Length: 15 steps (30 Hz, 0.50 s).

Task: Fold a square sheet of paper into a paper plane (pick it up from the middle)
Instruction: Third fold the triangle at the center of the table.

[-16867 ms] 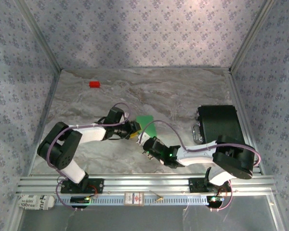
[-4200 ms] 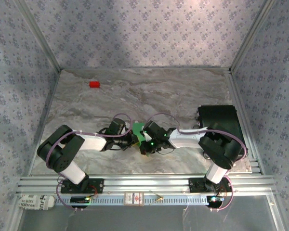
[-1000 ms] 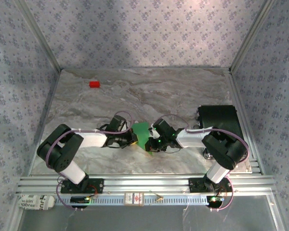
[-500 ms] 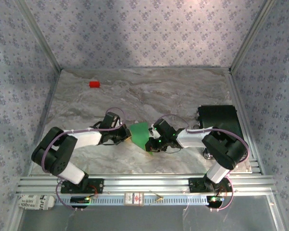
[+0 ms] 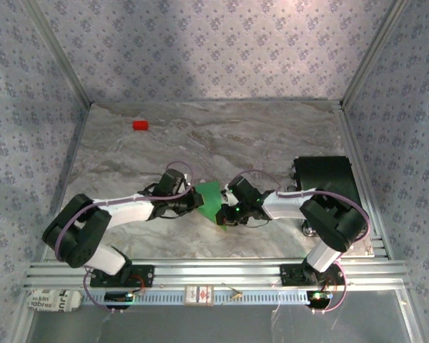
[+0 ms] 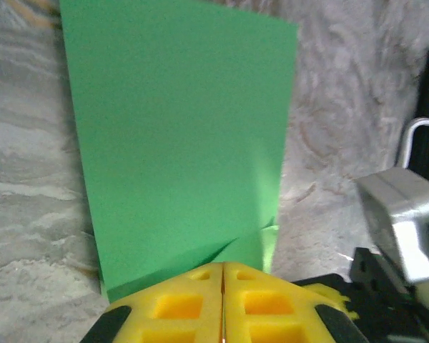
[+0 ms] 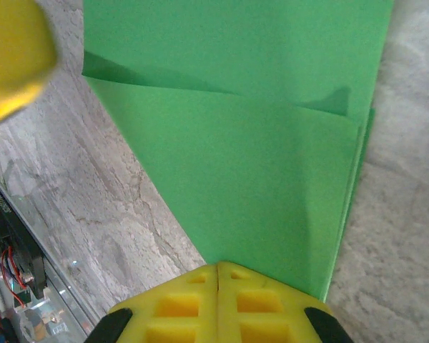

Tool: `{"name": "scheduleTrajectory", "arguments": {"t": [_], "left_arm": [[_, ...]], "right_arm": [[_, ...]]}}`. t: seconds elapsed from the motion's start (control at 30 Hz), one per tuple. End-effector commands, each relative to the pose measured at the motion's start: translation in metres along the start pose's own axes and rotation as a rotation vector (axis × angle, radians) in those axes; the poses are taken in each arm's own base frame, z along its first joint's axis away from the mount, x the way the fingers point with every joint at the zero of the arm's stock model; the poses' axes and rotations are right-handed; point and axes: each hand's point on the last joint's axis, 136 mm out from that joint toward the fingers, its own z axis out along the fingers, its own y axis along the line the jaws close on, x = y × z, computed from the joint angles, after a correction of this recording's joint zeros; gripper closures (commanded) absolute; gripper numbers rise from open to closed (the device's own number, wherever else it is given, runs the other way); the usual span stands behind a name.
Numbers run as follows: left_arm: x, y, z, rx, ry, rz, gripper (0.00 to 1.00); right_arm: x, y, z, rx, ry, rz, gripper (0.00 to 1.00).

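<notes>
Left jaws have edged toward 3 o'clock, shut at the edge of the square sheet of paper (image 5: 211, 197); right jaws pinch its corner; early folds made, plane unformed.

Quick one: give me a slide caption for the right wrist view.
Right gripper shut on the near edge of the folded green paper, its layers overlapping over the marbled table.

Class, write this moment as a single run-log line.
green paper: partly folded, between both tools | left tool: shut at paper edge | right tool: shut on paper | red block: far left, untouched
</notes>
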Motion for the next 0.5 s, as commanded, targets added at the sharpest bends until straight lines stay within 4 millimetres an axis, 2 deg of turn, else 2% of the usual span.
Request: {"name": "scheduleTrajectory", "arguments": {"t": [0.0,0.13,0.23,0.37,0.47], "left_arm": [[0.006,0.008,0.012,-0.014,0.036,-0.003,0.94],[0.011,0.033,0.018,-0.101,0.042,-0.043,0.96],[0.015,0.044,0.019,-0.126,0.05,-0.055,0.98],[0.019,0.052,0.019,-0.143,0.058,-0.059,0.99],[0.02,0.053,0.02,-0.145,0.062,-0.059,0.99]], "right_arm": [[0.027,-0.036,0.001,0.127,0.09,0.059,0.99],[0.022,-0.033,0.0,0.119,0.075,0.053,0.99],[0.014,-0.022,-0.004,0.092,0.057,0.039,0.99],[-0.004,0.009,-0.013,0.013,0.007,-0.022,0.98],[-0.016,0.029,-0.012,-0.03,-0.01,-0.058,0.98]]}}
